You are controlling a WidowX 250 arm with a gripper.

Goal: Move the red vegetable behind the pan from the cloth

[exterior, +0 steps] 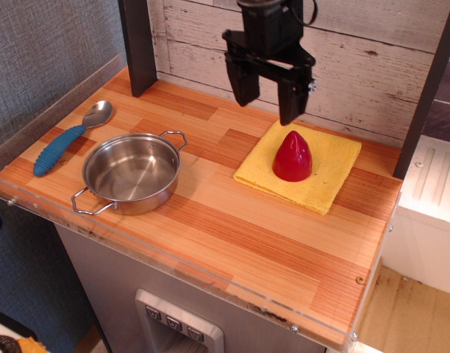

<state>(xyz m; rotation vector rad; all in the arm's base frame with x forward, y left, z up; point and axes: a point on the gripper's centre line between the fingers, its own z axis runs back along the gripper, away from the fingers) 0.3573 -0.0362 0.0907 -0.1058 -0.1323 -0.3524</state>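
Note:
The red vegetable is a glossy red cone standing upright on the yellow cloth at the right of the counter. The pan is a shiny steel pot with two wire loop handles at the left front, and nothing lies in it. My gripper is black, open and empty. It hangs in the air near the back wall, above the cloth's far left corner, a little left of and above the red vegetable. It touches nothing.
A blue-handled metal spoon lies left of the pan. A dark post stands at the back left, another dark post at the right. A whitewashed plank wall closes the back. Bare wood counter lies behind the pan.

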